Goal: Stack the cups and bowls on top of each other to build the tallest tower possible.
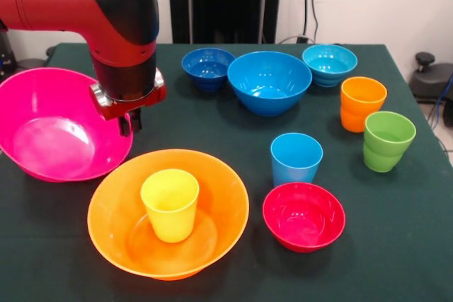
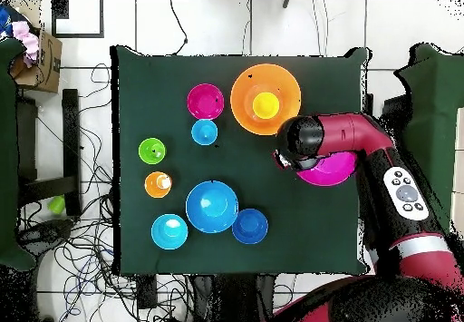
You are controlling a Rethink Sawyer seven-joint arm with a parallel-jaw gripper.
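A yellow cup (image 1: 170, 204) stands upright inside the large orange bowl (image 1: 113, 210) at the table's (image 1: 396, 245) front edge (nothing else is stacked). Just beside that bowl sits the large pink bowl (image 1: 42, 139), tilted, with the gripper (image 1: 129, 124) over its rim; its fingers are closed. On the orange bowl's other side stand the small red bowl (image 1: 304, 216) and light-blue cup (image 1: 296, 158). Farther off are the green cup (image 1: 386, 141), orange cup (image 1: 362, 103) and three blue bowls (image 1: 269, 81).

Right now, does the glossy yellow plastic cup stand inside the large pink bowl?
No, the glossy yellow plastic cup stands upright inside the large orange plastic bowl.
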